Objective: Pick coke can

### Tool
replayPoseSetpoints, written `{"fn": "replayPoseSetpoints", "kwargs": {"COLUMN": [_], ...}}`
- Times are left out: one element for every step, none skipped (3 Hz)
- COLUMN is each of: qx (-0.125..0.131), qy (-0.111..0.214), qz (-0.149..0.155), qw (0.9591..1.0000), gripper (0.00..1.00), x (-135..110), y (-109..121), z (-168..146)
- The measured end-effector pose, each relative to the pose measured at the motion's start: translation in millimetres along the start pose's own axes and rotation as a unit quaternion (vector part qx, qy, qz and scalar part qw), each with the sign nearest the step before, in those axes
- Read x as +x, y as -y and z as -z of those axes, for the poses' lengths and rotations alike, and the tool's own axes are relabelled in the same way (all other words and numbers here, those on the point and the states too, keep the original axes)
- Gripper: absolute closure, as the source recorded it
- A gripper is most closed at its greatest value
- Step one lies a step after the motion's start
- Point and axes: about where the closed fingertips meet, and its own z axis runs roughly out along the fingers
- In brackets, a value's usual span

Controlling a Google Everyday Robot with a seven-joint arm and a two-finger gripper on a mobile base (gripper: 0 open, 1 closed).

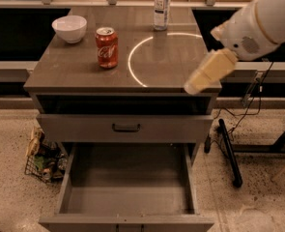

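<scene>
While the coke can (106, 47) stands upright on the left part of the bench (173, 69), in the upper left of the frame, the tool (193, 85) hangs at the right over the bench's front right corner, well apart from the can. The tool's fingers are wide apart. A white bowl (69, 28) sits near the can's upper left, and a clear bottle (162, 6) stands at top centre. Below, a drawer (127, 190) lies pulled open.

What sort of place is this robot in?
Probably a lab or office test area: a grey laminate drawer cabinet on speckled terrazzo floor, black cables trailing beside it. The gripper hangs over the cabinet's right front corner, away from the small red coke can.
</scene>
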Motion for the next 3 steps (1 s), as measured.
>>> {"fn": "replayPoseSetpoints", "kwargs": {"qx": [-0.014,-0.021,0.006], "qy": [0.069,0.125,0.154], "qz": [-0.009,-0.009,-0.014], "qw": [0.9975,0.9919,0.9879], "gripper": [0.00,0.00,0.00], "x": [-35,-60,-86], "y": [7,7,15], "z": [-50,-100,-130]}}
